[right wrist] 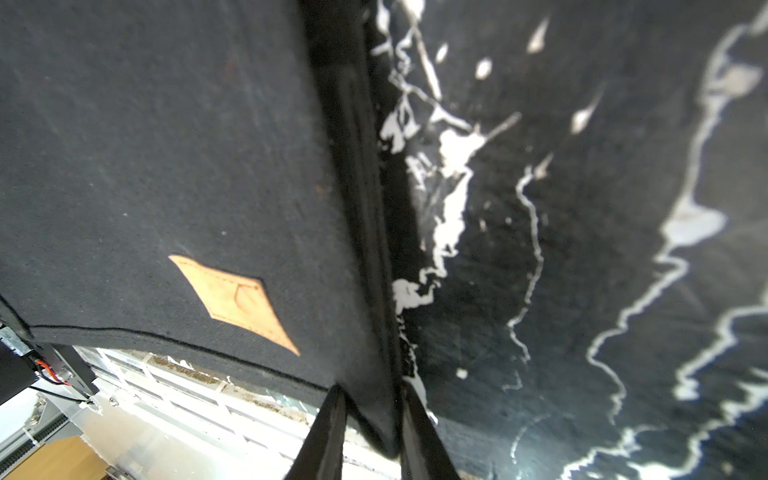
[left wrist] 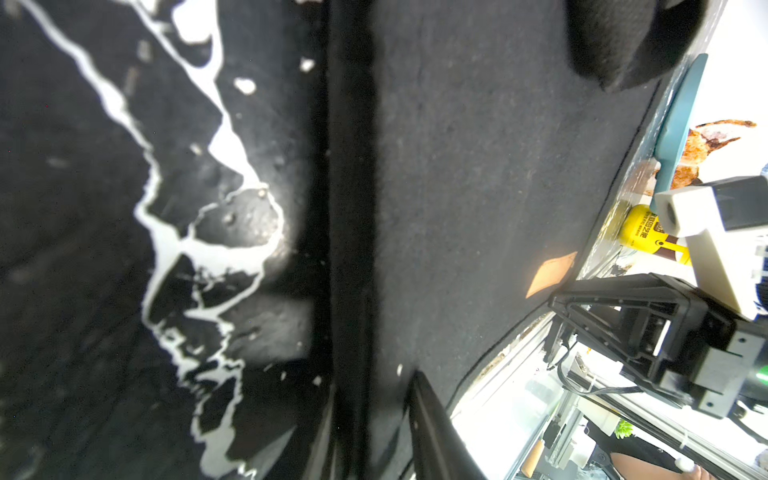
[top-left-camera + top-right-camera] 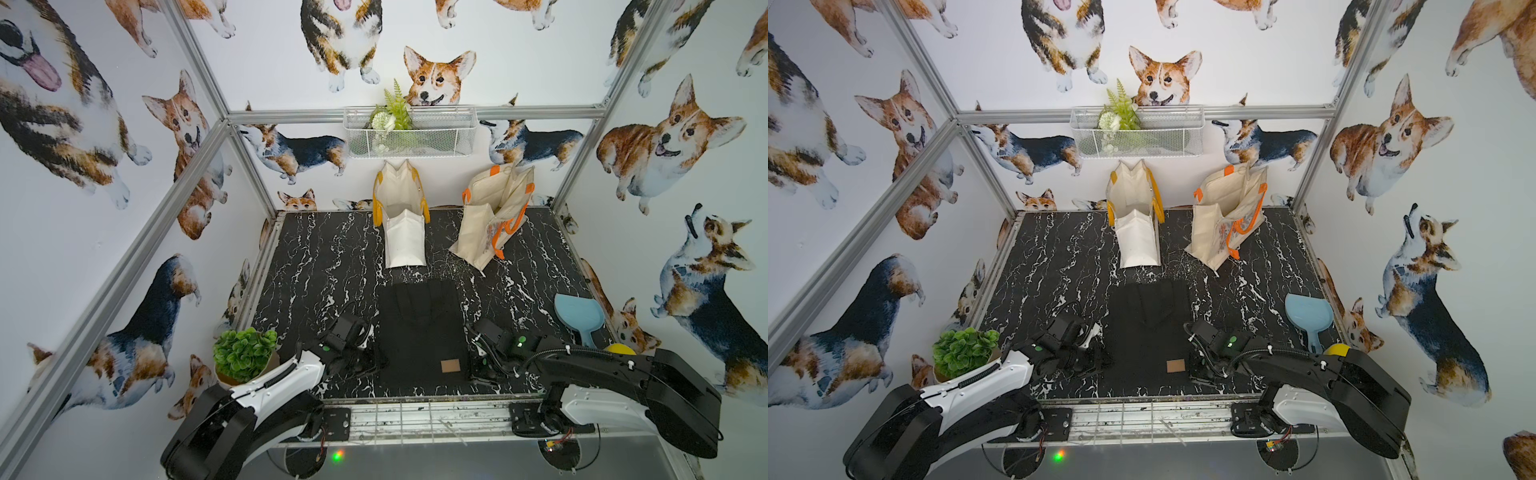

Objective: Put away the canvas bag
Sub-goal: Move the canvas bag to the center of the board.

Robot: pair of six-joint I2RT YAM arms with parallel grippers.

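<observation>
The canvas bag [image 3: 419,332] [image 3: 1150,328] is black, with a small tan label [image 3: 450,366], and lies flat on the black marble table near the front edge in both top views. My left gripper [image 3: 374,362] [image 2: 376,440] is part open at the bag's left front edge, with the folded hem between its jaws. My right gripper [image 3: 478,372] [image 1: 372,436] is part open at the bag's right front corner, where the cloth [image 1: 166,145] passes between the two fingers. The bag's handles lie dark on its far half and are hard to tell apart.
Two cream bags stand against the back wall, one with yellow handles [image 3: 401,216] and one with orange handles [image 3: 494,216], under a wire basket [image 3: 409,133]. A potted plant [image 3: 243,353] stands front left. A blue scoop [image 3: 579,316] and a yellow object [image 3: 619,349] lie front right.
</observation>
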